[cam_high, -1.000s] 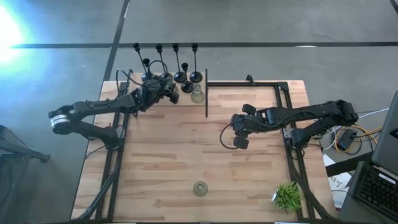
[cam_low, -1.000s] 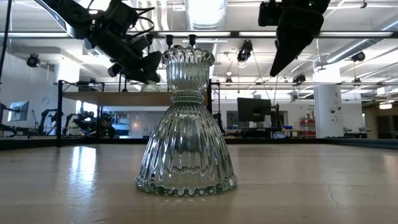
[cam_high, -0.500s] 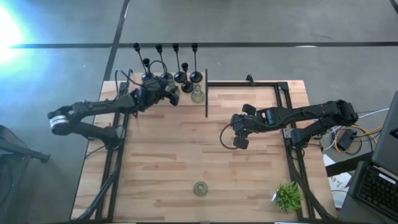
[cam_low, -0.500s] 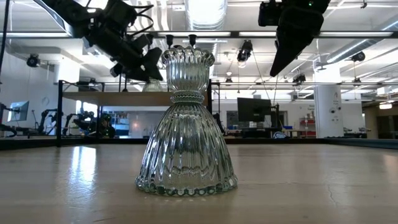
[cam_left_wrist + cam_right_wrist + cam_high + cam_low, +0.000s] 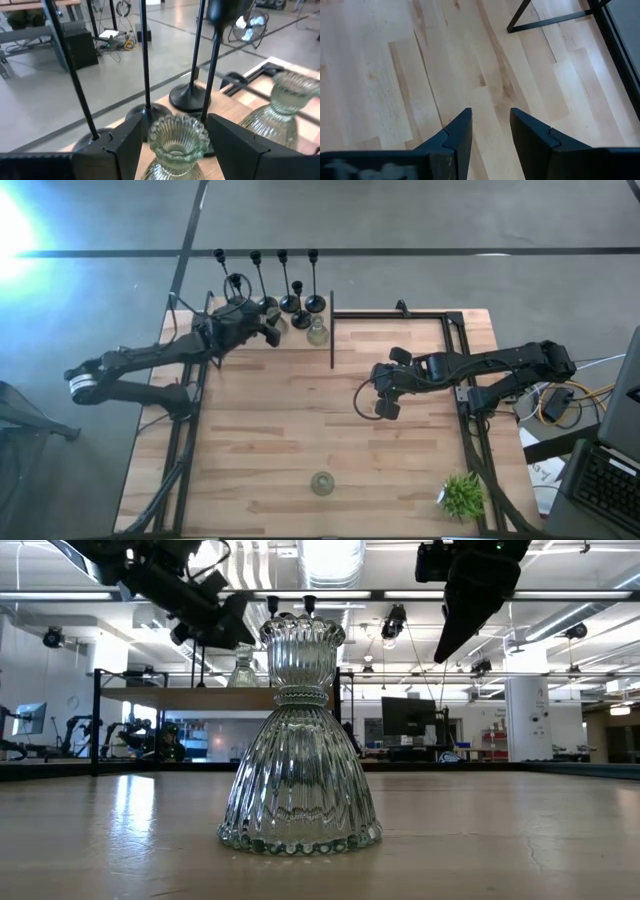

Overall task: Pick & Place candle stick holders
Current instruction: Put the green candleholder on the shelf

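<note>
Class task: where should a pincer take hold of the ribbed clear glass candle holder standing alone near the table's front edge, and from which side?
Probably the narrow waist of the ribbed clear glass candle holder, from above, fingers either side: it stands upright, flaring to a wide skirt below and a fluted cup above.

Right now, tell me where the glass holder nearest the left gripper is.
In the left wrist view the glass holder stands between the open fingers of the left gripper, at the table's far left edge, just in front of the black stemmed holders.
</note>
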Available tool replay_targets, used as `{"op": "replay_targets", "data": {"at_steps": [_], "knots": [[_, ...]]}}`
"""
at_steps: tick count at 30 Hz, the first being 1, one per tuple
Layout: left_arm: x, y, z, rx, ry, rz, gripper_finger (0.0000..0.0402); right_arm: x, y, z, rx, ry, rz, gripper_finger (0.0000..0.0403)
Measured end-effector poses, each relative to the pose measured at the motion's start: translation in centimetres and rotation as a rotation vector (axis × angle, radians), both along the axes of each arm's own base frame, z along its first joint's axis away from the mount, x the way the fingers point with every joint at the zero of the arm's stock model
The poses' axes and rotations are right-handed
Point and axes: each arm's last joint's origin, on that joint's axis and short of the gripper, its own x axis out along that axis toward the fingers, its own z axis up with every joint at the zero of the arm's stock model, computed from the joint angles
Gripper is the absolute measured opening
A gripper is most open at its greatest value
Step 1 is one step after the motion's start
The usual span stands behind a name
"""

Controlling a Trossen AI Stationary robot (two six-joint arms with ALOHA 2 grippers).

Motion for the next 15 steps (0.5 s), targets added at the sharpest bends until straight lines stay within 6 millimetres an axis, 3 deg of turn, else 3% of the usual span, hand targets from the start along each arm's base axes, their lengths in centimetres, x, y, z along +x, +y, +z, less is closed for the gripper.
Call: {"op": "replay_targets", "data": {"at_steps": [4, 8, 15], "knots": [[-0.8, -0.6, 1.1, 0.016, -0.044, -0.04, 0.0222, 0.0, 0.0, 0.0, 0.001, 0.0, 0.0, 0.0121], [-1.6, -1.5, 2.3, -0.001, -0.13, -0.185, 0.0222, 0.0, 0.0, 0.0, 0.001, 0.0, 0.0, 0.0124], [-3.3, -4.2, 4.6, -0.039, -0.274, -0.669, 0.0222, 0.2, 0.2, 0.0, 0.082, -0.02, 0.012, 0.0133]]}}
